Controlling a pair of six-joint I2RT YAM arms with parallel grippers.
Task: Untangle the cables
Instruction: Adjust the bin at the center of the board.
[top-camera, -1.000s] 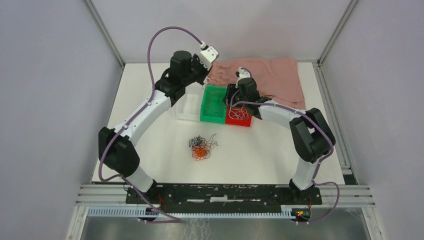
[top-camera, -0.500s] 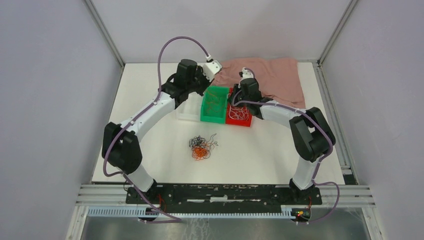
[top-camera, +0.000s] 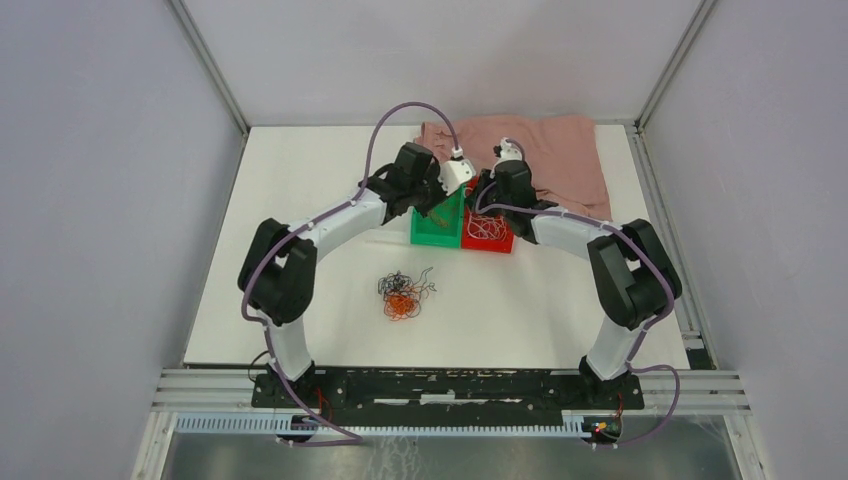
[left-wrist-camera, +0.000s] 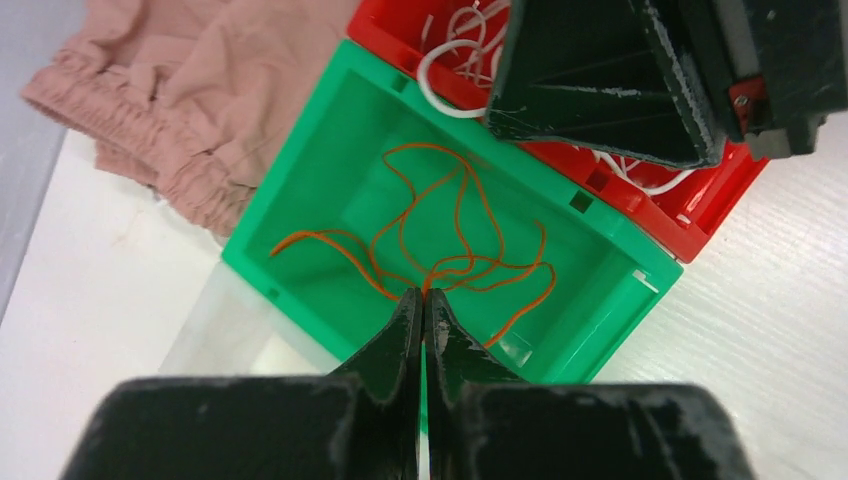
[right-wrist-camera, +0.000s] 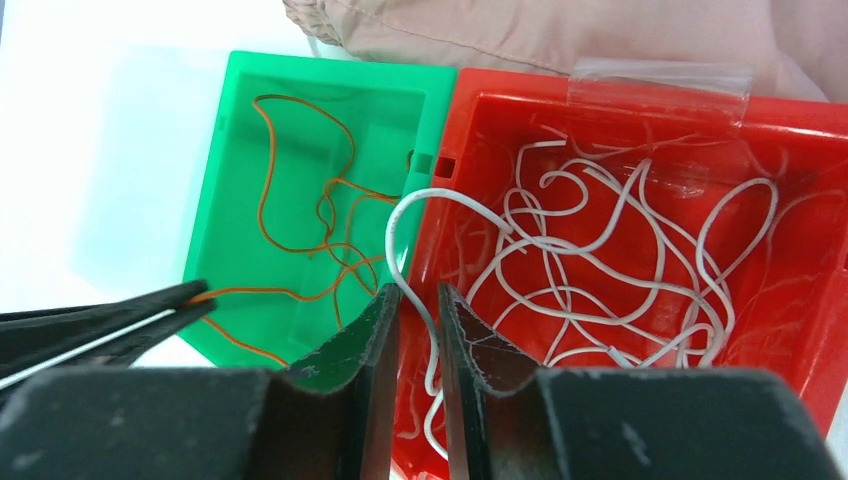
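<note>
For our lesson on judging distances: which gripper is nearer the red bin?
Right. The right gripper hangs at the red bin's rim beside the green bin; the left gripper is at the green bin's opposite rim.

green bin (left-wrist-camera: 320, 160): glossy plastic | red bin (right-wrist-camera: 810, 320): same | cloth (left-wrist-camera: 200, 80): matt | cables (top-camera: 401, 297): smooth, probably plastic-sheathed

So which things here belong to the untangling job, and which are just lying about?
Job: tangle of cables; green bin with orange wires; red bin with white wires; left gripper, pinching the orange wires; right gripper, over the red bin.
Lying about: pink cloth.
</note>
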